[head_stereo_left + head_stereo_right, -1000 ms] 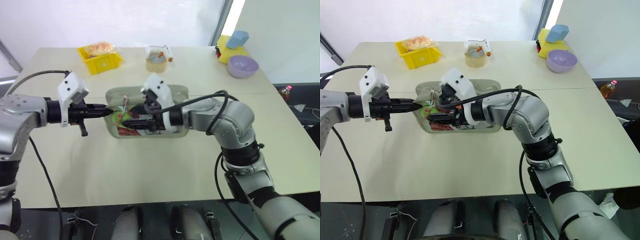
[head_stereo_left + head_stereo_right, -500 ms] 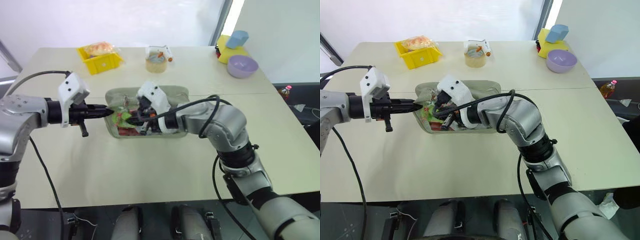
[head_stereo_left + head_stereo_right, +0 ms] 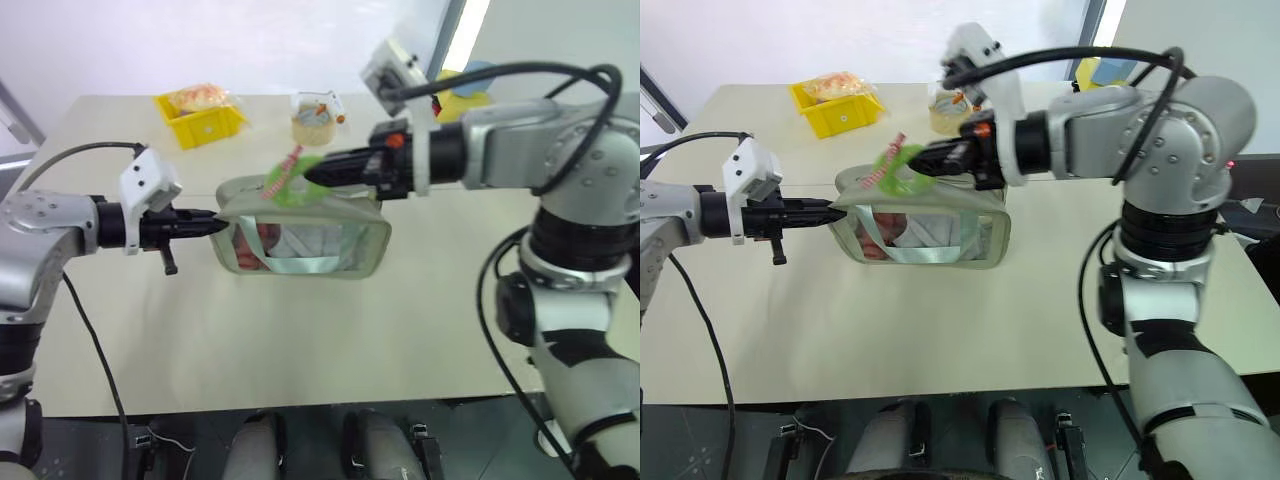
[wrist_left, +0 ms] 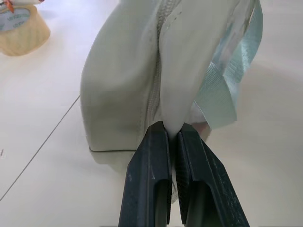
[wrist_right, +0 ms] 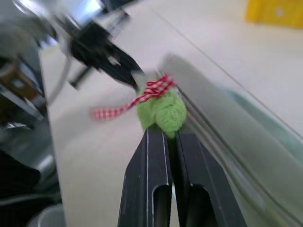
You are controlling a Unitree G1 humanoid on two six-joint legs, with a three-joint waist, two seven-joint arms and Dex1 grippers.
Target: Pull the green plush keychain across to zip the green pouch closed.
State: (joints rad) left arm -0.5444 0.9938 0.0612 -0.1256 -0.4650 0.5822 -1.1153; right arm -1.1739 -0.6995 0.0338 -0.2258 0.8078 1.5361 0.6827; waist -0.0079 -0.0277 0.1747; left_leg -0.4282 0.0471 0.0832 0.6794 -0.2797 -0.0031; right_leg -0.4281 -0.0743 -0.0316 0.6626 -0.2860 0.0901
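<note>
The green pouch point(image 3: 300, 238) rests on the table, its clear window with mint trim facing me and packets showing inside. My left gripper point(image 3: 222, 225) is shut on the fabric at the pouch's left end; in the left wrist view its fingers point(image 4: 149, 156) pinch the fabric beside the zip line of the pouch point(image 4: 128, 71). The green plush keychain point(image 3: 290, 186), lime green with a red-and-white ribbon, sits above the pouch's top edge near its left end. My right gripper point(image 3: 312, 176) is shut on it, and the right wrist view shows the keychain point(image 5: 163, 109) squeezed between the fingertips.
A yellow bin point(image 3: 200, 118) holding a snack bag stands at the table's back left. A roll of tape point(image 3: 313, 124) sits at the back middle, behind the pouch. A yellow object point(image 3: 1098, 72) lies at the back right, behind my right arm.
My right gripper shut on the keychain and swung up and to the right, off the pouch's front. The pouch now stands upright on the table. The left gripper stayed put.
</note>
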